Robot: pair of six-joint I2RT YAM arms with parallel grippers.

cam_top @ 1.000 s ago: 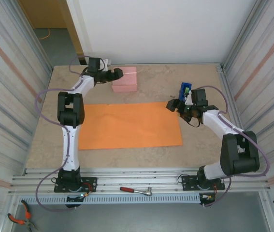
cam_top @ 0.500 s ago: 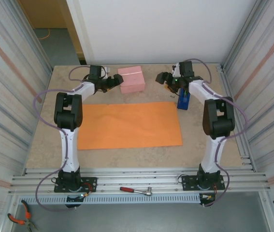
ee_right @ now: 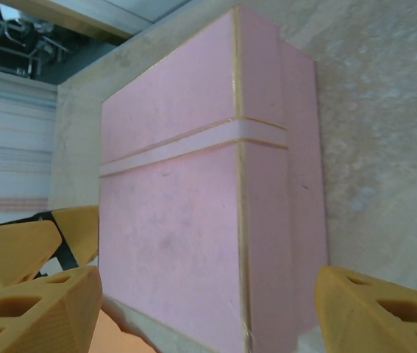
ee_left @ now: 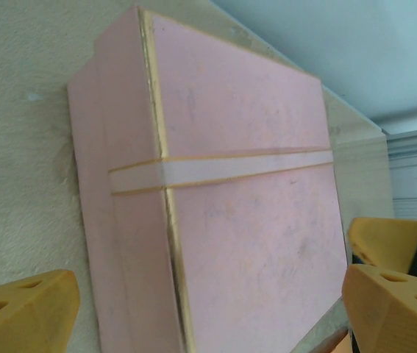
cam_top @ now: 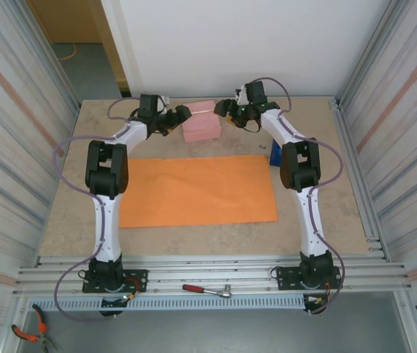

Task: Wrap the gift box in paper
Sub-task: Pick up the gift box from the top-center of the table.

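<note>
Gift box (cam_top: pixel 199 123): pale pink with a lighter band across it, lying flat at the far end of the counter (cam_top: pixel 311 213).
Left tool (cam_top: pixel 179 115): just left of the gift box, jaws spread wide. Its wrist view shows the yellow fingers (ee_left: pixel 24 312) standing on either side of the box.
Right tool (cam_top: pixel 221 109): just right of the gift box, jaws apart, with its fingers (ee_right: pixel 373 312) flanking the box. I cannot tell whether they touch it.
Paper (cam_top: pixel 197 190): orange sheet lying flat, on the near side of the gift box and apart from it.
Blue dispenser (cam_top: pixel 275 152): to the right of the gift box and nearer, partly behind the right arm.
</note>
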